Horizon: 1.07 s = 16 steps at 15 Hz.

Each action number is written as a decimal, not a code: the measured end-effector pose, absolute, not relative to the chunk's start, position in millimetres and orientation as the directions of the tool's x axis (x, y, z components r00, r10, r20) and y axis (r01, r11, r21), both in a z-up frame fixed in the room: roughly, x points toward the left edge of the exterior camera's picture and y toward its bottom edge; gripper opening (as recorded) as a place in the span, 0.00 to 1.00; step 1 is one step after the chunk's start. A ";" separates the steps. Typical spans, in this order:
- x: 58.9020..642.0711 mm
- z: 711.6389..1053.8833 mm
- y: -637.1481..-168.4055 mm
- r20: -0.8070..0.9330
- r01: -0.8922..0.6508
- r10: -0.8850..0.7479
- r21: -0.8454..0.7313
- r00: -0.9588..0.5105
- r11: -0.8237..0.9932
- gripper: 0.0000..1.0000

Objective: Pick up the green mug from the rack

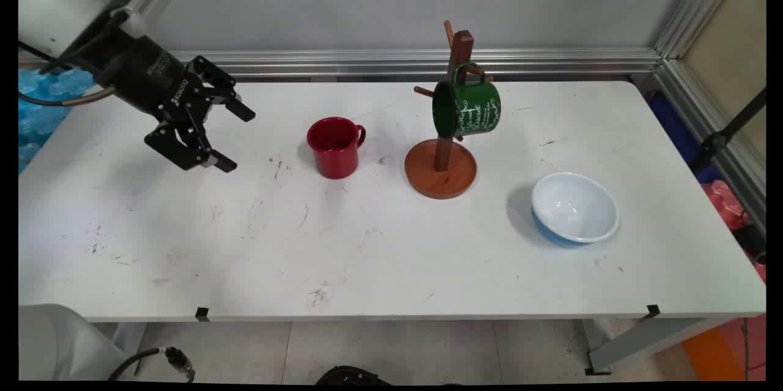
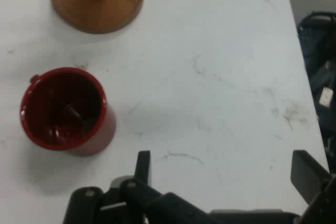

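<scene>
We saw the black two-finger gripper (image 1: 233,136) hanging above the left part of the white table (image 1: 391,256), tilted down and toward the right. Its fingers (image 1: 224,163) stood wide apart with nothing between them, and it touched nothing. In the hand view the two fingertips (image 2: 143,162) rose from the bottom edge, far from one another, with only bare, scuffed tabletop between them.

The nearest thing to it was a red enamel mug (image 1: 334,147), standing upright on the table to the right of the gripper and well apart from it. Its handle pointed to the right, toward the stand. From the hand camera we looked into the same mug (image 2: 67,110) from above and saw its dark red inside, with nothing we could make out in it.

Just to the right of the red mug stood a brown wooden mug tree with a round base (image 1: 440,171), an upright post and short pegs. A dark green enamel mug with white lettering (image 1: 468,108) hung by its handle from one peg, tilted with its mouth turned toward the left. Farther right, near the table's front, a bowl, white inside and blue outside (image 1: 574,208), sat apart from everything else.
</scene>
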State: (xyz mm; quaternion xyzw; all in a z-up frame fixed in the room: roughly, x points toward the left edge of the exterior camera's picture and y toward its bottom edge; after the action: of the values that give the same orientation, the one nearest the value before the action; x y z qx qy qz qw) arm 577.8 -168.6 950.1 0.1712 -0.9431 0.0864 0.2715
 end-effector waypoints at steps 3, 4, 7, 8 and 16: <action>581.5 954.7 -172.4 0.584 -0.444 -0.335 -0.049 -0.739 0.895 1.00; 581.6 956.1 -173.6 0.597 -0.461 -0.349 -0.040 -0.722 0.886 1.00; 579.6 960.1 -176.7 0.634 -0.501 -0.379 -0.016 -0.674 0.865 1.00; 579.1 960.7 -177.0 0.639 -0.506 -0.383 -0.012 -0.667 0.862 1.00; 568.9 966.7 -178.8 0.688 -0.564 -0.430 0.037 -0.585 0.825 1.00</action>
State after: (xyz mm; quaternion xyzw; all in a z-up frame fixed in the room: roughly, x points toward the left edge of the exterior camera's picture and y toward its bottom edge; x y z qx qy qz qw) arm 568.9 -178.8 966.7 0.2806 -0.8853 0.0930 0.3590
